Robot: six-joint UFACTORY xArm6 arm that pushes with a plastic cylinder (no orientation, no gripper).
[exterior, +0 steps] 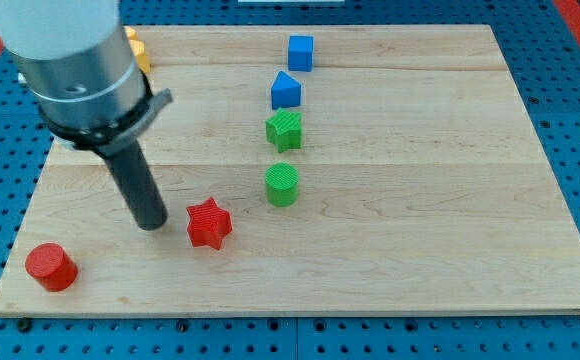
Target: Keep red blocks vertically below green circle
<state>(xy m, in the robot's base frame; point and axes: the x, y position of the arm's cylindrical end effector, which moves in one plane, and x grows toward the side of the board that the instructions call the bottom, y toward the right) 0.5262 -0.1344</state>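
A green circle block (pixel 282 184) stands near the middle of the wooden board (pixel 420 200). A red star block (pixel 209 223) lies to its lower left. A red cylinder block (pixel 50 267) sits near the board's bottom left corner. My tip (pixel 152 224) rests on the board just left of the red star, a small gap apart from it, and up and to the right of the red cylinder.
A green star block (pixel 284 129) sits just above the green circle, a blue triangular block (pixel 286 91) above that, and a blue cube (pixel 301 52) near the top edge. A yellow block (pixel 138 50) peeks out behind the arm's body at the top left.
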